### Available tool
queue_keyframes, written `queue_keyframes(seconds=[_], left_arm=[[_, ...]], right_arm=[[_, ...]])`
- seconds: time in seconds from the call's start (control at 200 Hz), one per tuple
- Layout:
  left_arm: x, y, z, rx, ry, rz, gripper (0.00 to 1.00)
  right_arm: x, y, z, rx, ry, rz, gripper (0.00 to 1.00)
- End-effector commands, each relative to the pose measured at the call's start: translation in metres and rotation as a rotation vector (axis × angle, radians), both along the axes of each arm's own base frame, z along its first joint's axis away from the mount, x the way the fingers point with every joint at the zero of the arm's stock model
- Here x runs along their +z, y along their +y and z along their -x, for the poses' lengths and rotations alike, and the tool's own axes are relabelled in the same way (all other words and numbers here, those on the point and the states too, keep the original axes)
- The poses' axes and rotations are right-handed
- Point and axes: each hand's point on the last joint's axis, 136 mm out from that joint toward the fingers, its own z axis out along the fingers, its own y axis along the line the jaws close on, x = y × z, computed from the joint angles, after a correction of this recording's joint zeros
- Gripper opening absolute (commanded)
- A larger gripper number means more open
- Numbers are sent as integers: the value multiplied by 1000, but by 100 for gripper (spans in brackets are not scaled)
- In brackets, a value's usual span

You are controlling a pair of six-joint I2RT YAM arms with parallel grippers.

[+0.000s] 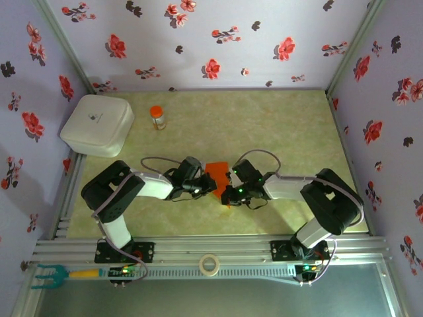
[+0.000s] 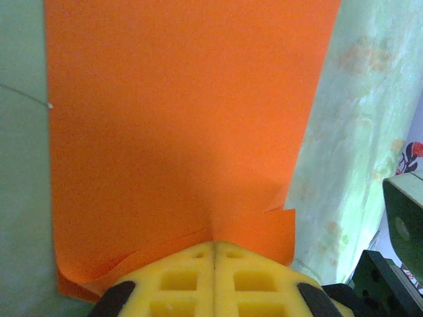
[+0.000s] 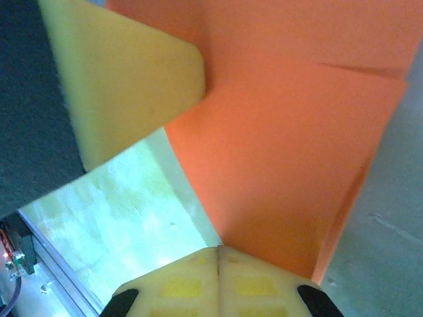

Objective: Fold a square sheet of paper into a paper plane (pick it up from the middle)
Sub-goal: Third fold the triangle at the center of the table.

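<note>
1. the orange sheet of paper (image 1: 215, 170) is over the middle of the table's near half, caught between the two grippers. it is not flat: it is creased, with folded layers.
2. the left gripper (image 2: 215, 246) has its yellow fingers pressed tight together, clenched on the sheet's near edge. the paper puckers towards the seam between them, and a small flap juts out just to the right of the tips.
3. the right gripper (image 3: 218, 249) is likewise clamped shut, grasping a narrow lower end of the sheet. the paper fans out upward from its tips, with a fold line across the upper right.
4. in the right wrist view, one yellow finger (image 3: 125, 86) of the left gripper lies against the paper at the upper left.
5. from above, the grippers face each other, close together, with the sheet between them. a small orange tip shows just below the right gripper.
6. the table (image 1: 277, 119) is pale green and marbled. a white box (image 1: 98, 124) sits at its far left corner, with a small orange-capped bottle (image 1: 157, 117) upright just beside it, well apart from the paper.
7. on the metal rail at the near edge, a roll of tape (image 1: 209, 265) lies between the arm bases, and a teal fork-shaped tool (image 1: 56, 273) with a yellow handle lies at the left end.
8. floral walls (image 1: 218, 33) enclose the table.
</note>
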Motion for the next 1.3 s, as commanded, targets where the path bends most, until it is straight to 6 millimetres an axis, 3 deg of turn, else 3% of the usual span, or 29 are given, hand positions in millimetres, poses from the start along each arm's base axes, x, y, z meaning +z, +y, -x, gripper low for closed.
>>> queue_keyframes(seconds=[0.0,0.37,0.6,0.69,0.96,1.295], left_arm=[[-26,13,12,-14,46,-88,0],[-28,14,13,-10,48,-86,0],[-26,14,13,-12,43,-84,0],[-25,14,13,-9,37,-81,0],[-24,15,12,-2,27,-71,0],[-25,15,13,0,30,-71,0]], right_arm=[[-7,-13,10,-34,49,14,7],[-8,-23,21,-97,71,-16,7],[35,-6,6,-75,-9,-101,3],[42,-1,-2,-61,-27,-93,3],[40,9,-17,-59,-36,-72,2],[31,15,-23,-59,-16,-64,2]])
